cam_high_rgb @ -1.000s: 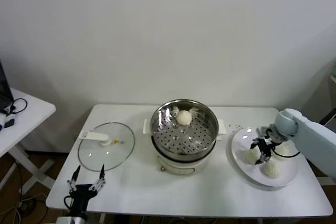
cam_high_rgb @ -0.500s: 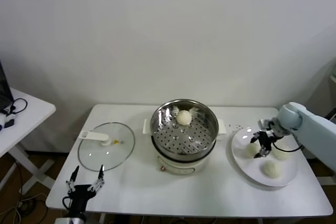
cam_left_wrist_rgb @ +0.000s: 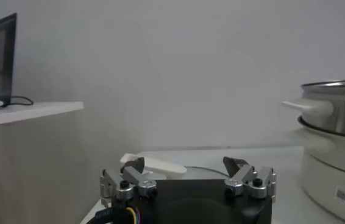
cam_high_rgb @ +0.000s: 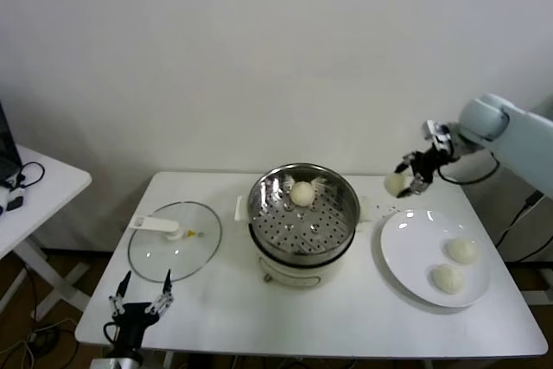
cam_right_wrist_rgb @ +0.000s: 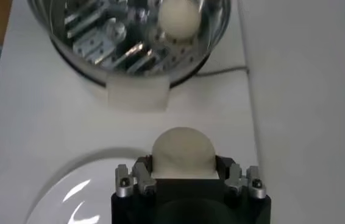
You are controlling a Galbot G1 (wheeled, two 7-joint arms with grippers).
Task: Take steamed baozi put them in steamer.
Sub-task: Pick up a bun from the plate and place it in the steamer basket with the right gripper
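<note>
Lifted off the plate (cam_high_rgb: 406, 252), the right gripper (cam_high_rgb: 407, 181) now clasps a baozi (cam_high_rgb: 395, 184) airborne beside the steamer (cam_high_rgb: 304, 205).

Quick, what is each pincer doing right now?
Left pincer: open, empty, parked at the table's front edge.
Right pincer: shut on a round cream-white dough bun.

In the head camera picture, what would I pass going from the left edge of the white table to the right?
Left gripper → glass lid → steamer → baozi held in the right gripper → white plate with two baozi.
</note>
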